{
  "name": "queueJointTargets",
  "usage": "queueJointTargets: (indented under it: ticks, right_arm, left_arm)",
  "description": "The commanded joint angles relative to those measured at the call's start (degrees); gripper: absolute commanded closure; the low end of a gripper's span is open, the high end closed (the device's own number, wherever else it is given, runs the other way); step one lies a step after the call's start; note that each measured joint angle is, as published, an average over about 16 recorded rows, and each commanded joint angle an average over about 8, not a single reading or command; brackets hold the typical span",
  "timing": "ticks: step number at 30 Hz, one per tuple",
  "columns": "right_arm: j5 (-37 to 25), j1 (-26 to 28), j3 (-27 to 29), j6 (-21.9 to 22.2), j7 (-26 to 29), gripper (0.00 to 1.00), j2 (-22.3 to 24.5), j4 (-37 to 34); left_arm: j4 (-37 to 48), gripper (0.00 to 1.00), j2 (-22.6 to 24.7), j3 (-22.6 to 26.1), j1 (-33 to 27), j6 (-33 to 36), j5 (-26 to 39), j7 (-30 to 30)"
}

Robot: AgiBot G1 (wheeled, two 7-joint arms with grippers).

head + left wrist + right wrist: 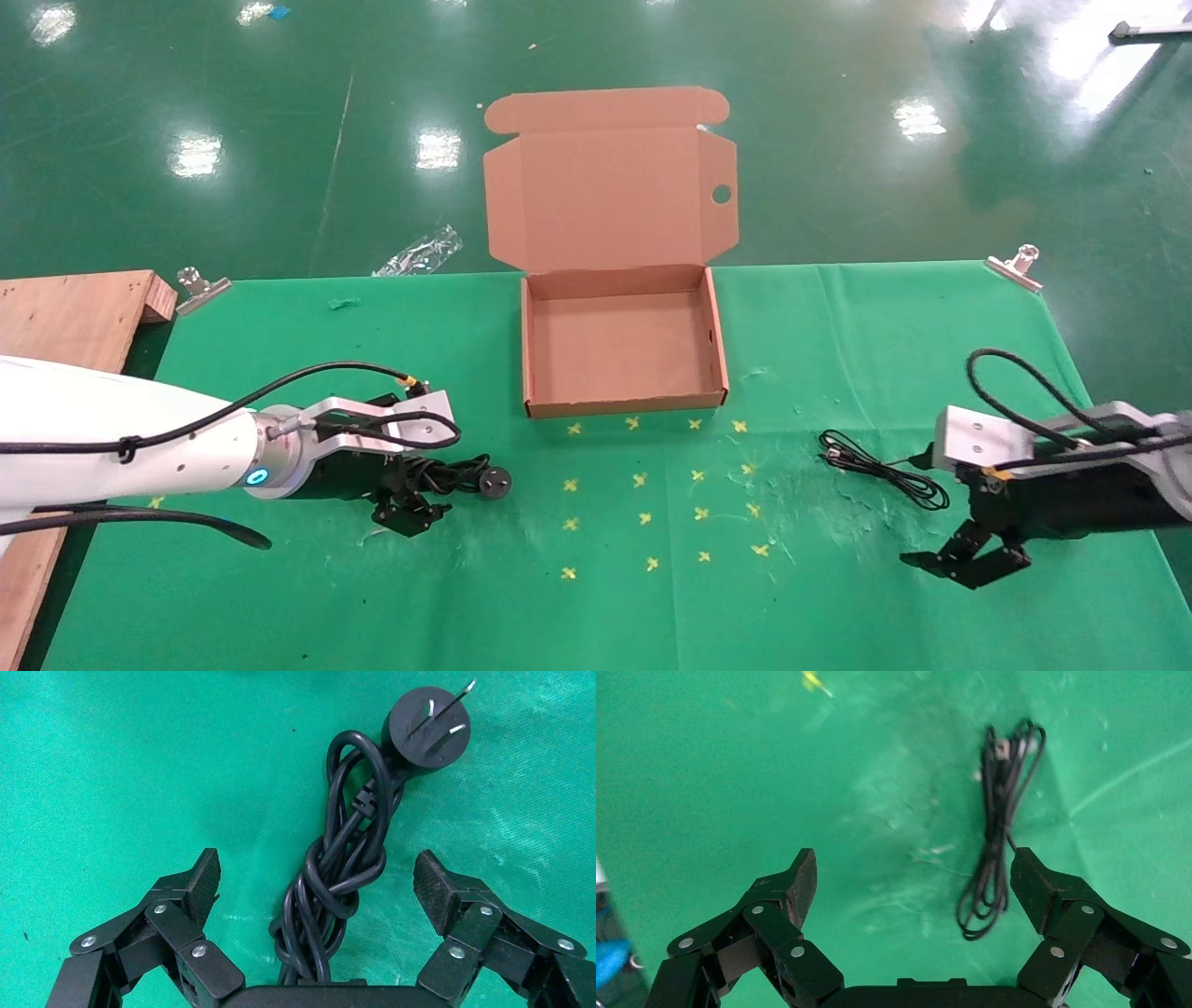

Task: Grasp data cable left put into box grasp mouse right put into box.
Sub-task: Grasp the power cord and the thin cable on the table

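The data cable [453, 473], a twisted thick black bundle with a round plug [494, 483], lies on the green cloth at the left. My left gripper [424, 489] is open and down around it. In the left wrist view the bundle [342, 864] lies between the fingers [202, 881] and touches neither; its plug [426, 729] points away. The brown box [534, 365] stands open and empty at the middle back. My right gripper [931, 511] is open and empty at the right, beside the mouse's coiled thin wire [880, 463], which also shows in the right wrist view [996, 832]. The mouse body is hidden.
The box lid [610, 191] stands up behind the box. Yellow cross marks [643, 517] dot the cloth in front of it. Metal clips [200, 287] hold the cloth's back corners. A wooden board [65, 317] lies at the far left.
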Motion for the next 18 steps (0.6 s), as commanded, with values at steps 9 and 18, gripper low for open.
queueJointTargets:
  ticks: [9,18]
  right_arm:
    - [-3.99,6.02,-1.41,7.9,-14.04,0.0,-7.14,-20.51]
    - [-5.04,7.28,-1.54,14.24,-18.86,0.38,-9.97,-28.63]
  left_arm:
    - [0.0,0.0,0.0,0.0,0.0,0.0,0.0,0.0]
    - [0.02,0.55,-0.01,-0.01,0.01,-0.02,-0.03,0.01]
